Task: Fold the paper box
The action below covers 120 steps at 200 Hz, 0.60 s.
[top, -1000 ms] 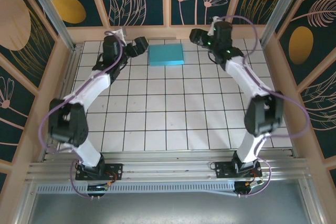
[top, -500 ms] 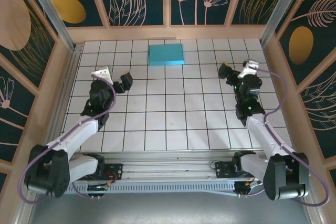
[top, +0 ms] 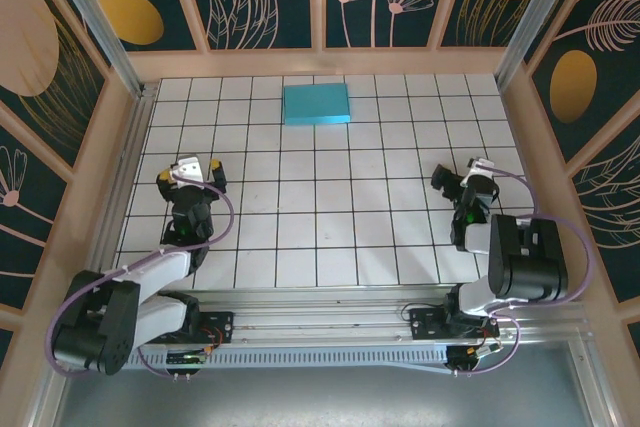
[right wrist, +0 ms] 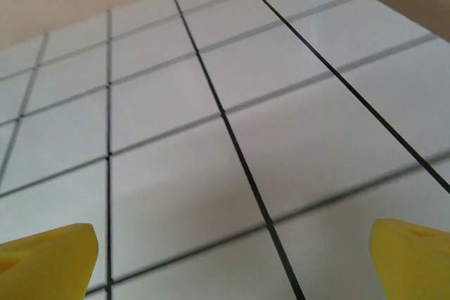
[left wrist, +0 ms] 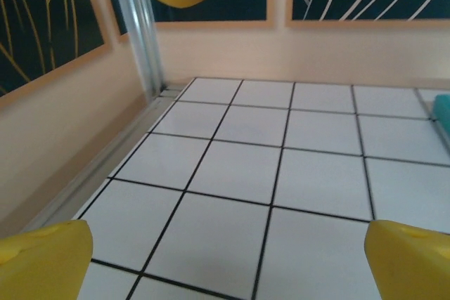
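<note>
The paper box [top: 316, 104] lies folded into a closed, shallow teal box near the far edge of the tiled table, with nothing touching it. A sliver of its teal edge [left wrist: 443, 112] shows at the right of the left wrist view. My left gripper [top: 190, 179] is drawn back over the near left tiles, far from the box. It is open, its yellow fingertips [left wrist: 42, 261] wide apart over bare tile. My right gripper [top: 456, 180] sits over the near right tiles, also open, with only tile between its yellow fingertips [right wrist: 415, 258].
The white tiled table [top: 320, 207] is fenced by wooden walls [top: 330, 62] on three sides. A metal post [left wrist: 137, 29] stands in the far left corner, and a rail [top: 320, 327] runs along the near edge.
Both arms have pulled back from either side of the box to the near part of the table. The box has stayed where it was.
</note>
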Each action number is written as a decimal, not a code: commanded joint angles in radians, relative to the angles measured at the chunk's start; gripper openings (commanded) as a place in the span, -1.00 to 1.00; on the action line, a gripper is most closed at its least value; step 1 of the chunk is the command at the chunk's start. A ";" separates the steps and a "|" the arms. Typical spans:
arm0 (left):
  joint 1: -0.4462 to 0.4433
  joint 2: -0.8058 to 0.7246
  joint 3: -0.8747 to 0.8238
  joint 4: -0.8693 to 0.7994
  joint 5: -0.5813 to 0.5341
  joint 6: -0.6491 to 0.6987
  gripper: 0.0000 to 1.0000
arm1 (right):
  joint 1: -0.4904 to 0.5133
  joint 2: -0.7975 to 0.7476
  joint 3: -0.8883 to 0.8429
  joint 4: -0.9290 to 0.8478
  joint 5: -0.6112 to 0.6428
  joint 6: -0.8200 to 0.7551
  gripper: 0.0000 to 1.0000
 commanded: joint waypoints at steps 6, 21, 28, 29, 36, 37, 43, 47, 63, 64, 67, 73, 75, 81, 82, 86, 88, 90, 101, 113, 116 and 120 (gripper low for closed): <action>0.027 0.060 -0.056 0.206 0.018 0.019 0.98 | 0.048 0.081 -0.132 0.503 -0.157 -0.112 0.98; 0.081 0.108 -0.074 0.289 0.132 -0.017 0.97 | 0.007 0.061 -0.168 0.536 -0.134 -0.054 0.98; 0.104 0.121 -0.064 0.295 0.193 -0.009 0.97 | 0.009 0.074 -0.127 0.484 -0.079 -0.032 0.99; 0.107 0.124 -0.062 0.295 0.199 -0.008 0.98 | 0.011 0.076 -0.122 0.481 -0.076 -0.033 0.99; 0.127 0.143 -0.043 0.294 0.208 -0.013 0.97 | 0.034 0.071 -0.098 0.417 -0.054 -0.062 0.98; 0.129 0.146 -0.042 0.291 0.209 -0.014 0.97 | 0.038 0.070 -0.096 0.408 -0.046 -0.065 0.99; 0.154 0.156 -0.031 0.283 0.242 -0.021 0.97 | 0.063 0.072 -0.084 0.402 -0.015 -0.084 0.99; 0.174 0.163 -0.035 0.296 0.282 -0.020 0.97 | 0.078 0.078 -0.086 0.415 0.018 -0.092 0.99; 0.260 0.280 -0.067 0.461 0.403 -0.067 0.98 | 0.109 0.081 -0.106 0.455 0.083 -0.110 0.99; 0.265 0.293 -0.068 0.474 0.414 -0.068 0.98 | 0.109 0.081 -0.105 0.457 0.085 -0.110 0.99; 0.279 0.335 -0.071 0.536 0.439 -0.080 0.97 | 0.113 0.079 -0.108 0.459 0.088 -0.111 0.99; 0.295 0.378 -0.072 0.615 0.504 -0.078 0.97 | 0.113 0.078 -0.110 0.461 0.087 -0.112 0.99; 0.296 0.364 -0.067 0.580 0.517 -0.072 0.97 | 0.113 0.079 -0.110 0.463 0.089 -0.113 0.99; 0.296 0.308 -0.030 0.409 0.530 -0.055 0.98 | 0.112 0.080 -0.107 0.454 0.088 -0.110 0.99; 0.296 0.305 -0.025 0.393 0.530 -0.055 0.98 | 0.111 0.079 -0.106 0.453 0.088 -0.109 0.99; 0.296 0.319 -0.020 0.407 0.523 -0.060 0.97 | 0.110 0.077 -0.105 0.449 0.085 -0.109 0.99; 0.296 0.335 -0.023 0.439 0.522 -0.066 0.98 | 0.108 0.077 -0.105 0.449 0.083 -0.109 0.98; 0.296 0.349 -0.025 0.471 0.517 -0.071 0.97 | 0.109 0.078 -0.104 0.451 0.083 -0.109 0.98; 0.296 0.333 -0.011 0.411 0.512 -0.064 0.98 | 0.106 0.077 -0.102 0.443 0.080 -0.106 0.98; 0.296 0.343 -0.014 0.437 0.509 -0.067 0.97 | 0.106 0.077 -0.101 0.443 0.078 -0.105 0.98; 0.296 0.342 -0.015 0.434 0.510 -0.065 0.98 | 0.105 0.077 -0.101 0.443 0.078 -0.105 0.98; 0.296 0.334 -0.011 0.413 0.509 -0.062 0.97 | 0.105 0.078 -0.101 0.443 0.078 -0.105 0.98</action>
